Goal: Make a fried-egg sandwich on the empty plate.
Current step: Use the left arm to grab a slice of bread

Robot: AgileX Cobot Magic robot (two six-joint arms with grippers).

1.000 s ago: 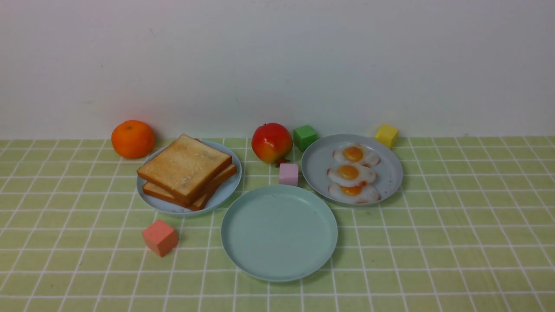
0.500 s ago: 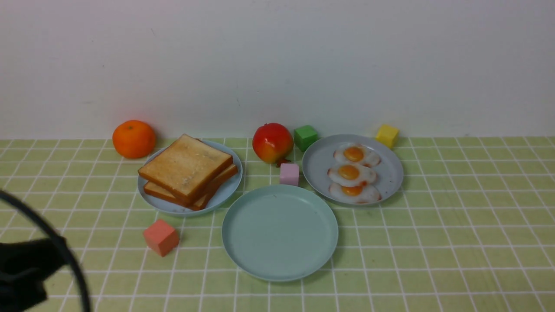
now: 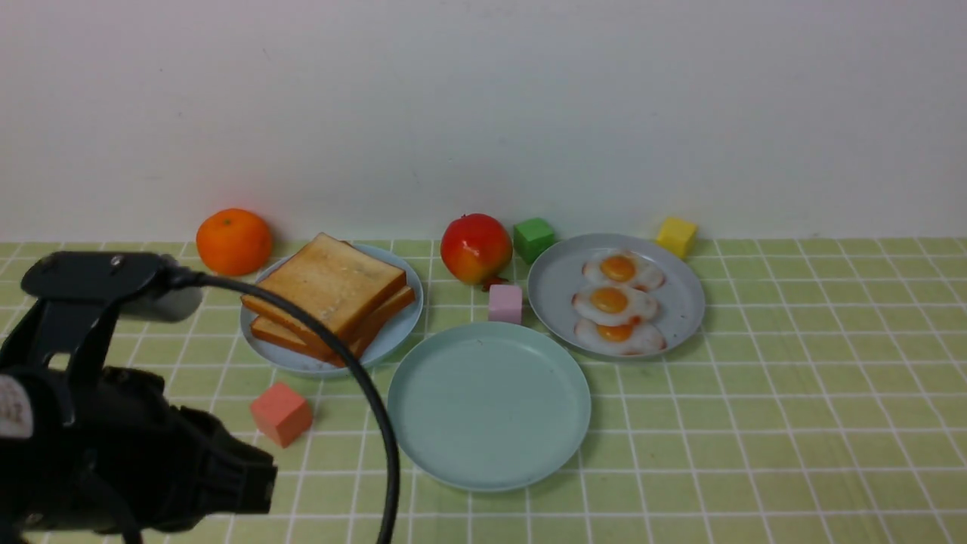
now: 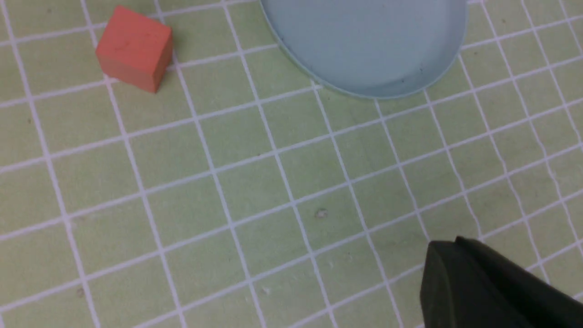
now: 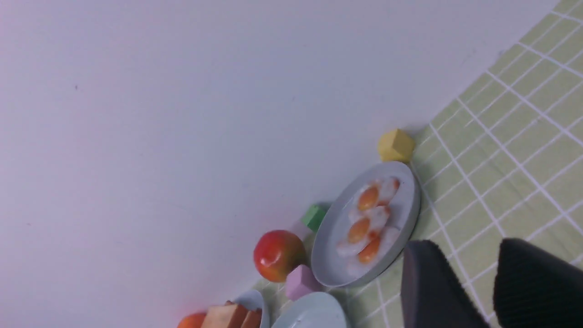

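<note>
The empty mint-green plate (image 3: 489, 406) lies at the front centre; it also shows in the left wrist view (image 4: 364, 45). A stack of toast slices (image 3: 325, 291) sits on a sky-blue plate (image 3: 394, 332) behind it to the left. Three fried eggs (image 3: 613, 302) lie on a grey-blue plate (image 3: 684, 302) behind it to the right. No sandwich shows. My left arm (image 3: 151, 453) is at the front left, apart from everything. The left gripper (image 4: 448, 243) hangs over bare cloth with its jaws together. My right gripper (image 5: 469, 246) is open and empty, well short of the egg plate (image 5: 401, 228).
A salmon cube (image 3: 280, 413) lies between my left arm and the mint plate. A pink cube (image 3: 505, 303), a red fruit (image 3: 476, 248) and a green cube (image 3: 532, 239) stand behind the mint plate. An orange (image 3: 234, 242) and a yellow cube (image 3: 675, 236) stand by the back wall.
My left arm has come into the front view from the lower left and moved up and to the right. The plates, food and cubes have not moved.
</note>
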